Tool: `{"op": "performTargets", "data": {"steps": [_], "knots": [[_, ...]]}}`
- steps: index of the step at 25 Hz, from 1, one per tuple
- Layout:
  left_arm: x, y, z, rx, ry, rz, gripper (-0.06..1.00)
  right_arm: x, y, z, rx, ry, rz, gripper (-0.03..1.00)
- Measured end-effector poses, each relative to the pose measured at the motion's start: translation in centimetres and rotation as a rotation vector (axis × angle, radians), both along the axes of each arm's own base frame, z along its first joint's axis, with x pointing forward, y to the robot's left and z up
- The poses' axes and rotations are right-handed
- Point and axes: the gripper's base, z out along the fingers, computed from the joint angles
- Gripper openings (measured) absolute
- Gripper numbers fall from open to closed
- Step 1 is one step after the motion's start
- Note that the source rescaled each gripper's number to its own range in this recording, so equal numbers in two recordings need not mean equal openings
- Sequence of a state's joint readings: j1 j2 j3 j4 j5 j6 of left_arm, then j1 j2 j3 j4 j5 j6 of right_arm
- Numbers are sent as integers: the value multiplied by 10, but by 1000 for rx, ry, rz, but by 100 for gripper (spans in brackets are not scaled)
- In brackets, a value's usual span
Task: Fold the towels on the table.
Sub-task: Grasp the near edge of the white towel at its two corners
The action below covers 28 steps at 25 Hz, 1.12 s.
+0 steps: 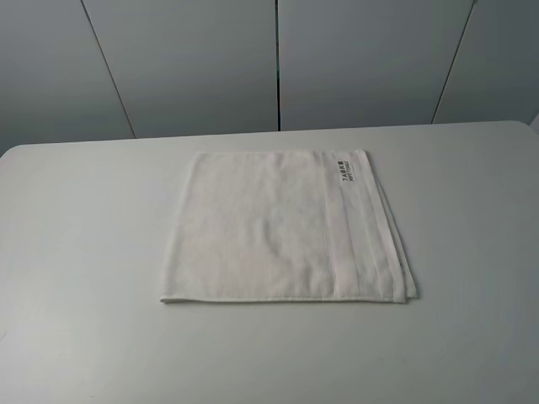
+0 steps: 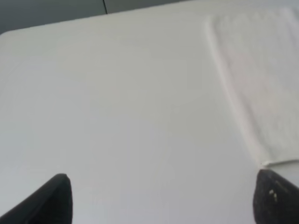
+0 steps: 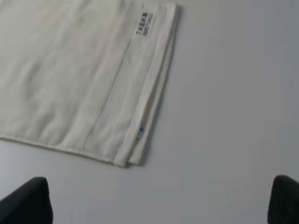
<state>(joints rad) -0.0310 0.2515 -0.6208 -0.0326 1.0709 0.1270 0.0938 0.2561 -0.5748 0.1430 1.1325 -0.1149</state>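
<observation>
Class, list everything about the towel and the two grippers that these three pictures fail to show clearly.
- Label text: too small in the high view, blurred in the right wrist view.
- Towel layer count: edges stacked, too fine to count.
- Left fingers and right fingers: only tips show, cut by each wrist frame's edge.
- Arms: outside the high view.

We take this for a robotics lab or test room rather than a home. Ahead of the left claw [image 2: 163,196], a plain matte white-grey table [image 2: 117,116] runs to its rounded far edge. Beyond that edge stands a wall of flat grey panels [image 1: 194,59] split by thin dark seams [image 1: 277,63], all under even, diffuse light.
</observation>
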Motion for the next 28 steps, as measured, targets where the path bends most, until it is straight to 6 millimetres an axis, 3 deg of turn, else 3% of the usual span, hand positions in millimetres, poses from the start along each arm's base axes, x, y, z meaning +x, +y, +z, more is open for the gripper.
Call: {"op": "performTargets", "data": {"steps": [6, 12, 16, 20, 28], "knots": [[64, -6, 5, 73, 237, -112, 99, 57, 5, 10, -87, 148, 72, 100], [134, -20, -11, 61, 366, -305, 99, 115, 15, 5, -104, 247, 165, 100], [172, -33, -41, 141, 427, -473, 96, 147, 23, -10, -87, 324, 246, 100], [196, -61, -74, 258, 481, -643, 95, 170, 28, -33, -69, 417, 285, 100], [225, -127, -132, 526, 576, -942, 95, 190, 32, -57, -65, 476, 318, 100]]}}
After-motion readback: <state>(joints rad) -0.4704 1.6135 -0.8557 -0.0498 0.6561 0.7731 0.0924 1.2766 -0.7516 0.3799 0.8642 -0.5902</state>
